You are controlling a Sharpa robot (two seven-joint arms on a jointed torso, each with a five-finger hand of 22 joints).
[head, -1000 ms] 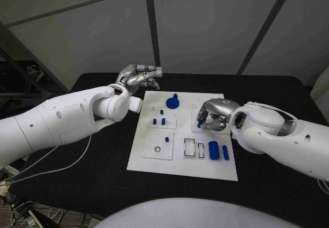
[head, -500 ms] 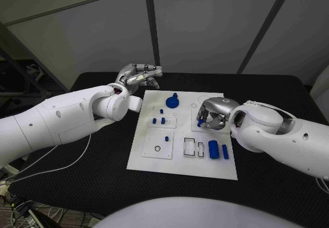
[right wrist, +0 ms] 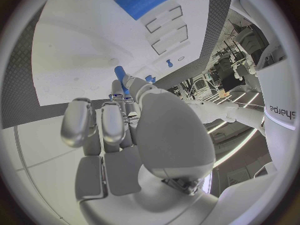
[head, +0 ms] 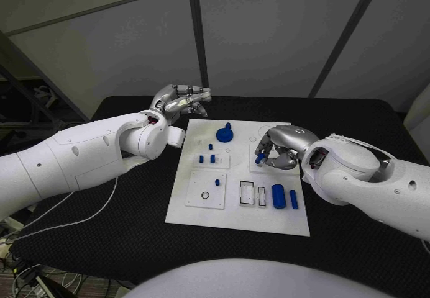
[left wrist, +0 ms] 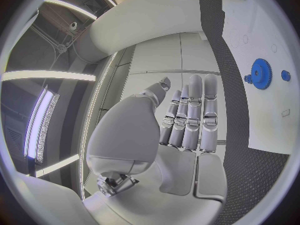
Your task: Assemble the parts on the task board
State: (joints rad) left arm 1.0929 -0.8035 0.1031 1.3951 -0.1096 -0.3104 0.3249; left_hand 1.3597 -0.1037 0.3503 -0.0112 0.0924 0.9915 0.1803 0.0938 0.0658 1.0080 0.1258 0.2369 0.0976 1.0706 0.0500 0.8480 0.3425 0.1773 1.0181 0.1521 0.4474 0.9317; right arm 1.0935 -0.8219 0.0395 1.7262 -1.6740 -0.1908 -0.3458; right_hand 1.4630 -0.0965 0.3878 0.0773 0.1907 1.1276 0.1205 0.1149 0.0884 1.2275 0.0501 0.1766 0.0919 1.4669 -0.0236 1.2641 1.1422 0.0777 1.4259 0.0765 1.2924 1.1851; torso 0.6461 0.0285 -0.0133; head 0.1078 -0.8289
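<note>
We see our right hand [head: 279,149] over the white rectangular task board [head: 208,211] on the black table [head: 358,124], its fingers [right wrist: 119,92] pinching a small blue peg [head: 260,159]. Our left hand [head: 182,99] hovers beyond the board's far left corner, fingers together, grasping nothing.

The right hand [head: 276,149] hangs over the task board's [head: 235,217] far right part; its near strip is bare, with open worktop [head: 358,118] around it.

Right hand [head: 276,149] with its pinched blue peg [head: 260,158], now slightly farther up the task board [head: 237,214].
</note>
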